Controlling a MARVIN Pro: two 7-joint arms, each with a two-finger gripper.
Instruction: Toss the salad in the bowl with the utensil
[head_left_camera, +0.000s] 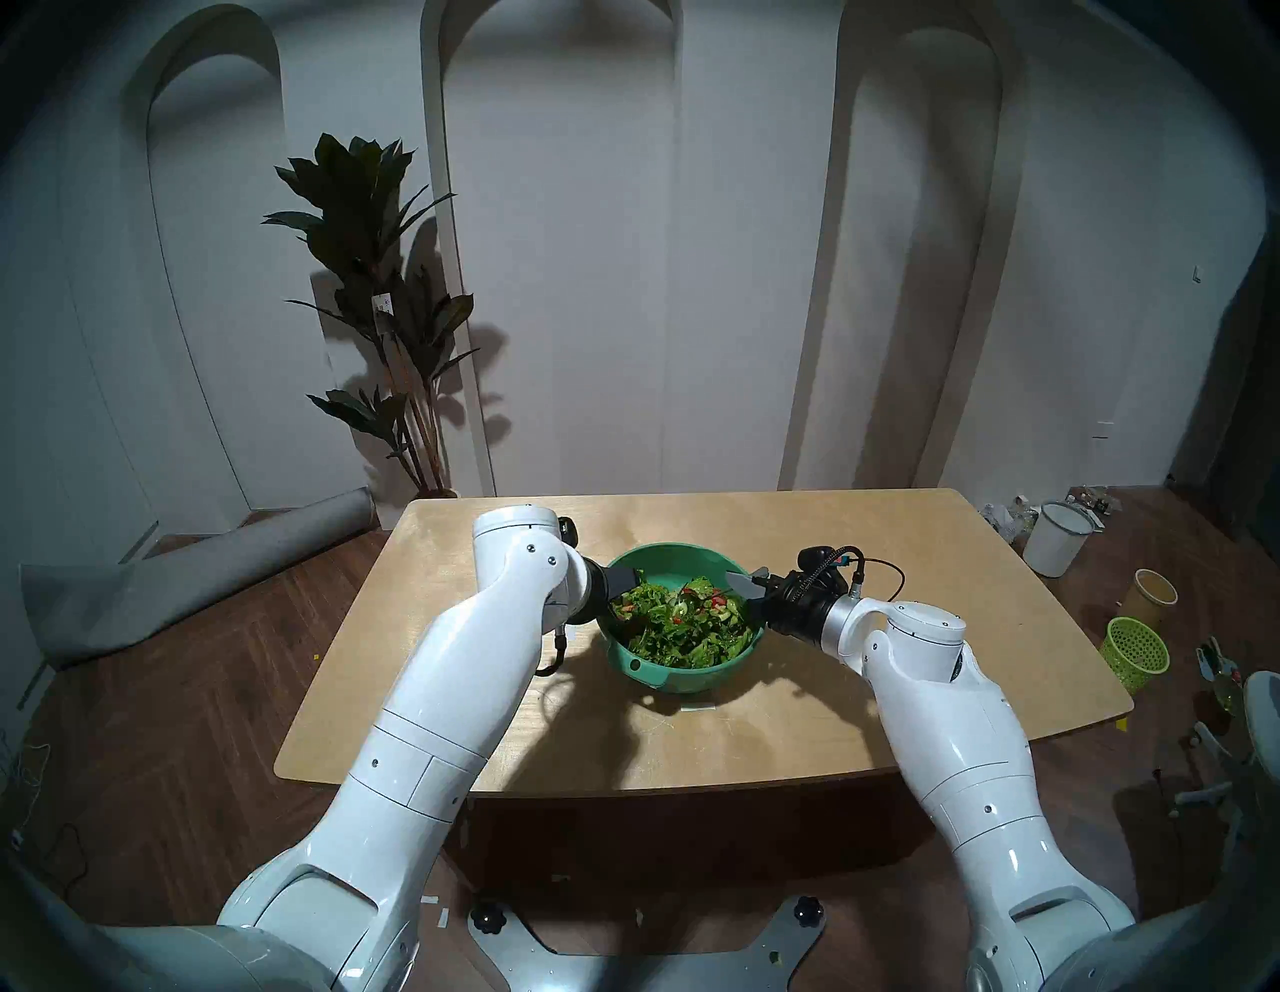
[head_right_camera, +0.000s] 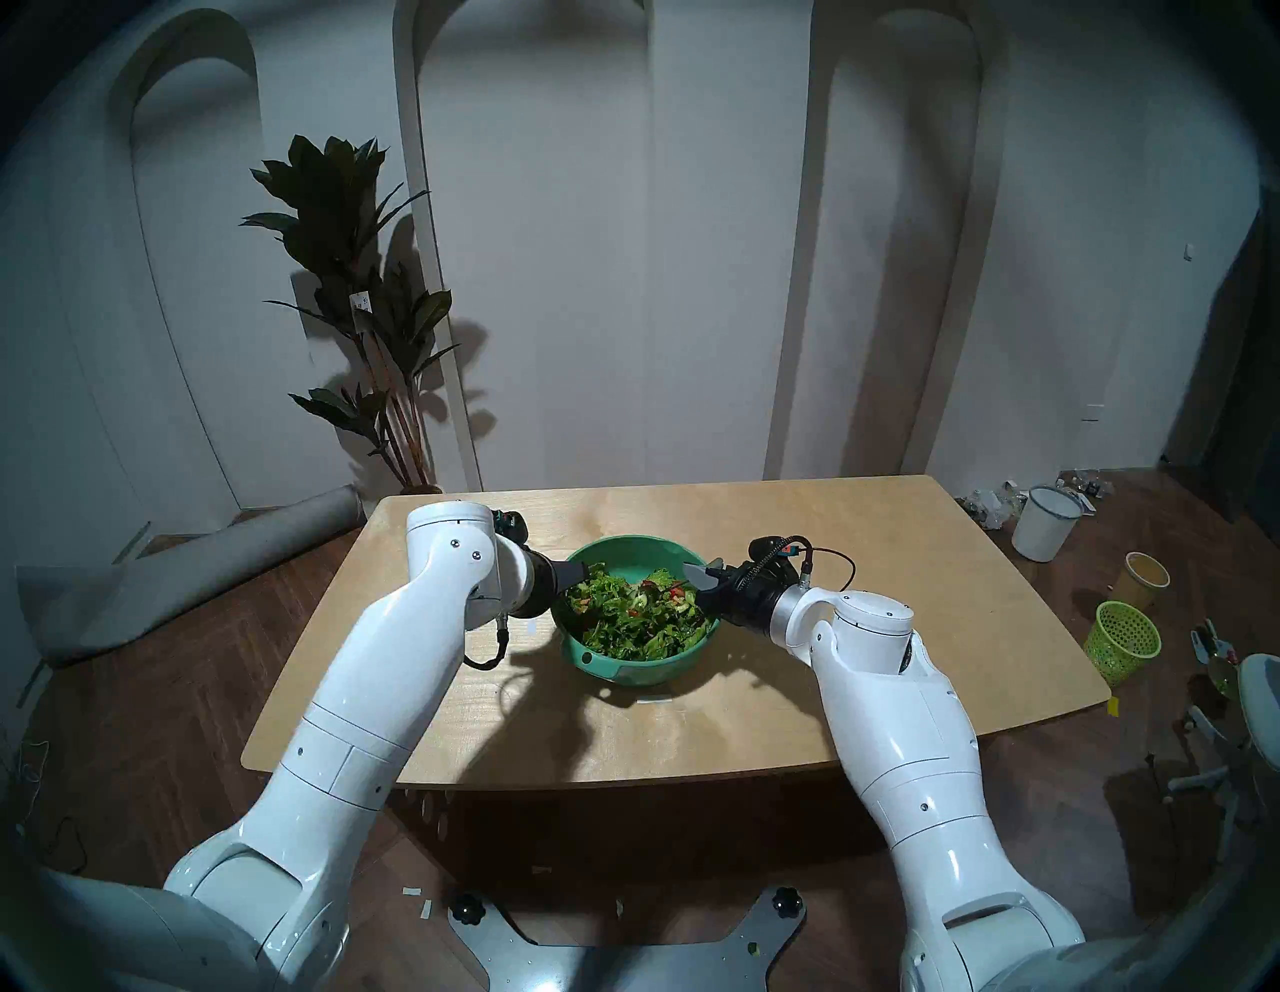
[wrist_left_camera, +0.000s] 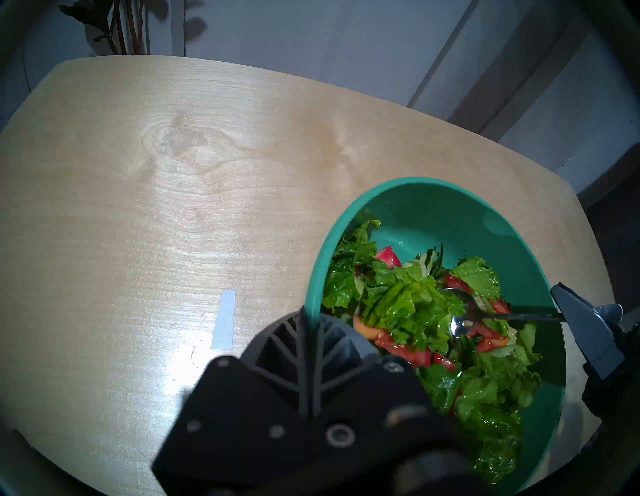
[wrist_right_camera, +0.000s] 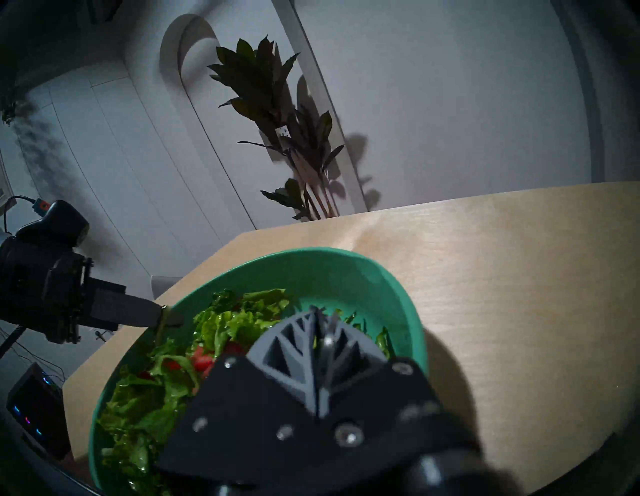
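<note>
From the head camera, a teal bowl (head_left_camera: 682, 616) of salad (head_left_camera: 675, 623) sits mid-table (head_left_camera: 900, 554), the left gripper (head_left_camera: 627, 576) clamped on its rim at nine o'clock and the right gripper (head_left_camera: 744, 584) entering from three o'clock. The left wrist camera shows the left gripper's fingers (wrist_left_camera: 304, 350) pinching the bowl wall, while the spoon (wrist_left_camera: 464, 317) lies level, its handle pointing to three o'clock into the right gripper's clenched fingers and its scoop resting on the leaves. The right wrist camera shows the salad toward seven o'clock of the closed tips, so the right arm seems placed to toss.

Teal bowl (wrist_left_camera: 512, 204), green-red salad (wrist_left_camera: 408, 304), grey fingers (wrist_left_camera: 585, 325).
</note>
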